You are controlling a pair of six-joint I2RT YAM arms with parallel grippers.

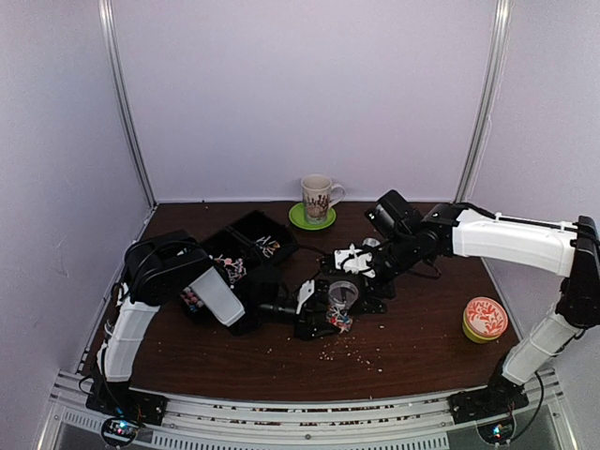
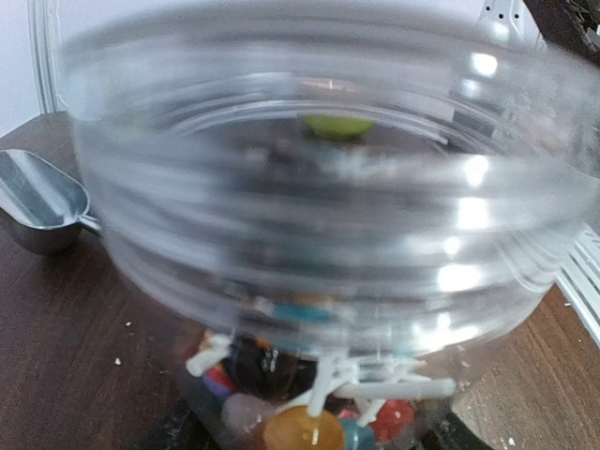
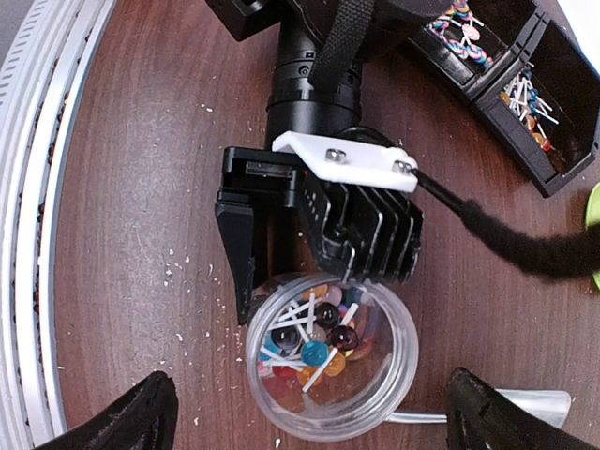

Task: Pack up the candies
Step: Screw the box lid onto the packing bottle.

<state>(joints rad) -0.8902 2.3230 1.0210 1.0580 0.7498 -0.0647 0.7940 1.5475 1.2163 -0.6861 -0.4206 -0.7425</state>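
A clear plastic jar (image 1: 342, 298) stands on the table, partly filled with candies (image 3: 319, 342): small round lollipops on white sticks. My left gripper (image 1: 319, 314) is shut on the jar's sides; one black finger (image 3: 239, 253) presses its left wall. The left wrist view is filled by the blurred jar (image 2: 319, 187), with candies (image 2: 300, 412) at its bottom. My right gripper (image 3: 323, 422) hovers open and empty right above the jar (image 3: 375, 412), fingertips (image 3: 141, 412) wide apart. More candies lie in the black tray's compartments (image 3: 525, 98) (image 1: 232, 269).
The black compartment tray (image 1: 253, 225) sits left of centre. A metal scoop (image 2: 37, 202) lies by the jar, and shows in the right wrist view (image 3: 534, 405). A mug on a green coaster (image 1: 317, 197) stands at the back. An orange-patterned tin (image 1: 485, 319) sits right. Pale crumbs (image 1: 361, 354) litter the front.
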